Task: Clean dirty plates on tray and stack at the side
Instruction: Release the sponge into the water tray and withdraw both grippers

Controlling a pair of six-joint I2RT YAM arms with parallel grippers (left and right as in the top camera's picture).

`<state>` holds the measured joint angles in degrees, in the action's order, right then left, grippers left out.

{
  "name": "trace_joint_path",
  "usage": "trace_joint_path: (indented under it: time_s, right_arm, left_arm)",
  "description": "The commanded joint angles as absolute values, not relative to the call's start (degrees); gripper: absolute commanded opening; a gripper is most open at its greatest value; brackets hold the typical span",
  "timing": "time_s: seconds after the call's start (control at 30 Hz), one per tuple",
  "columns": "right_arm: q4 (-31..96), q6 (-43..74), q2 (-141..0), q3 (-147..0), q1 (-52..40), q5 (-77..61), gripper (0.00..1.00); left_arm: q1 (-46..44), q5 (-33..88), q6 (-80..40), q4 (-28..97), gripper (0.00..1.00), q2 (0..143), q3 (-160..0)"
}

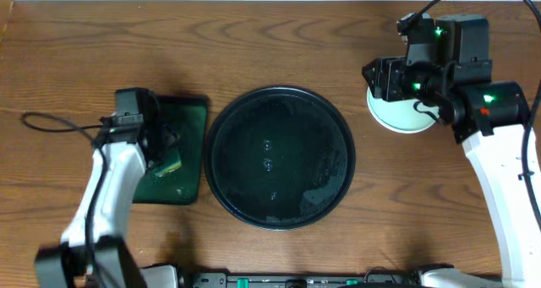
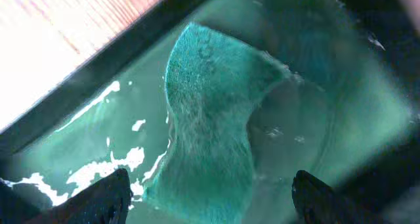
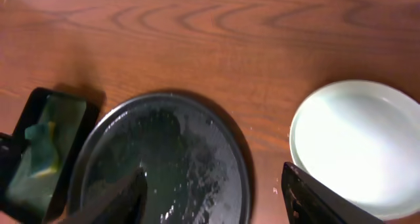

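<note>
A white plate lies on the wooden table (image 1: 84,51) just right of the black tray (image 1: 279,157), beside my right gripper (image 3: 213,184), not between its fingers, which are spread and empty. Left of the tray, my left gripper (image 2: 210,184) hangs spread over a teal sponge (image 2: 210,119) in the green tray (image 1: 193,127).

Warm, even light — left-wrist view blurred
</note>
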<state>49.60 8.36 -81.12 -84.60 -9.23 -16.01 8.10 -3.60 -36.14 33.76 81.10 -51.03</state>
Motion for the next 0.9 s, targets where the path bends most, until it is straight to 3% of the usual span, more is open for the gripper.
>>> trace_joint_path:
  time_s: [0.0, 0.23, 0.4, 0.43, 0.47, 0.87]
  right_arm:
    - [51.86, 8.12, -76.69, -84.82, -9.76, -15.86, 0.64]
    - [58.63, 8.16, -66.59, -81.34, -11.38, -12.97, 0.64]
    - [55.83, 10.28, -54.54, -70.50, -12.47, -8.38, 0.66]
    - [54.50, 10.26, -52.27, -67.90, -12.47, -8.36, 0.71]
    - [53.01, 10.26, -49.95, -65.01, -12.43, -8.36, 0.99]
    - [48.27, 14.57, -44.93, -49.56, -12.43, -9.45, 0.99]
  left_arm:
    - [8.34, -3.62, -35.81, 35.48, 0.79, 71.40, -52.53]
    - [8.34, -3.64, -35.79, 42.59, 0.79, 51.72, -52.51]
    - [8.34, -3.64, -35.79, 48.93, 0.80, 42.57, -52.51]
    - [8.34, -3.64, -35.81, 49.56, 0.80, 41.47, -52.51]
    - [8.34, -3.62, -35.81, 50.09, 0.80, 40.42, -52.51]
    - [8.34, -3.62, -35.79, 50.54, 0.80, 38.96, -52.47]
